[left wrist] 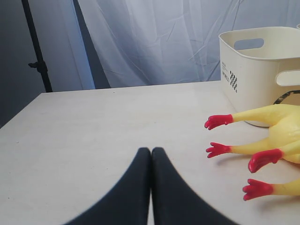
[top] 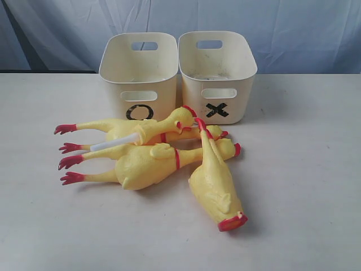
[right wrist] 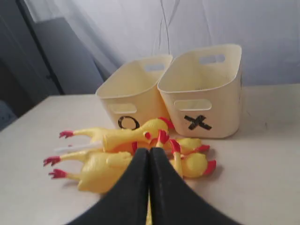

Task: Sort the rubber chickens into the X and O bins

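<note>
1. Left pincer (left wrist: 151, 152) clenched tight, empty, over the bench (left wrist: 93, 131); rubber chickens (left wrist: 281, 119) ahead, off to its side, apart.
2. Right pincer (right wrist: 149, 152) clenched too, empty; chickens heaped just ahead, O bin (right wrist: 147, 112), X bin (right wrist: 220, 108) beyond.

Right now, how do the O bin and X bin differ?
The O bin carries a black O, the X bin a black X. In the exterior view the O bin stands left, the X bin right. A checkered sticker shows on the O bin's side wall; whether the X bin has one, I cannot tell. Shared: both cream, round-cornered, slot-handled, upright.
</note>
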`<action>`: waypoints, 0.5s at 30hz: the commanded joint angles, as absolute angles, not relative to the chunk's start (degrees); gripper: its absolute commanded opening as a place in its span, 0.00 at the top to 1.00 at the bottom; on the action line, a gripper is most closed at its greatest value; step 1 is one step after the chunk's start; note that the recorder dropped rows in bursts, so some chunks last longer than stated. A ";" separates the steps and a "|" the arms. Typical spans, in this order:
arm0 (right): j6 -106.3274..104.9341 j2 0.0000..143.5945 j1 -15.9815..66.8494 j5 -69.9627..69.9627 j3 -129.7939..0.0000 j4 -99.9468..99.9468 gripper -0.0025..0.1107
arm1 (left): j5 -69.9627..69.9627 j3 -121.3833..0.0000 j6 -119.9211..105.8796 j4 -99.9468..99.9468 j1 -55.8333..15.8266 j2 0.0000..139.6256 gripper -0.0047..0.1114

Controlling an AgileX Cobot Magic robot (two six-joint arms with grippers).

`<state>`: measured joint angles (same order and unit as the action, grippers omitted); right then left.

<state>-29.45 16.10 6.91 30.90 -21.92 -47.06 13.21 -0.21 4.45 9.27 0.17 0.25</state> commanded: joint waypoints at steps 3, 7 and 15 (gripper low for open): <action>-36.05 32.50 7.00 38.21 -29.36 -46.55 0.98 | 13.28 0.00 4.65 9.22 0.44 0.00 0.96; -37.59 42.97 7.00 40.64 -33.62 -46.53 0.98 | 13.28 0.00 4.65 9.22 0.44 0.00 0.96; -40.48 63.44 8.95 43.61 -44.55 -46.19 0.98 | 13.28 0.00 4.65 9.22 0.44 0.00 0.96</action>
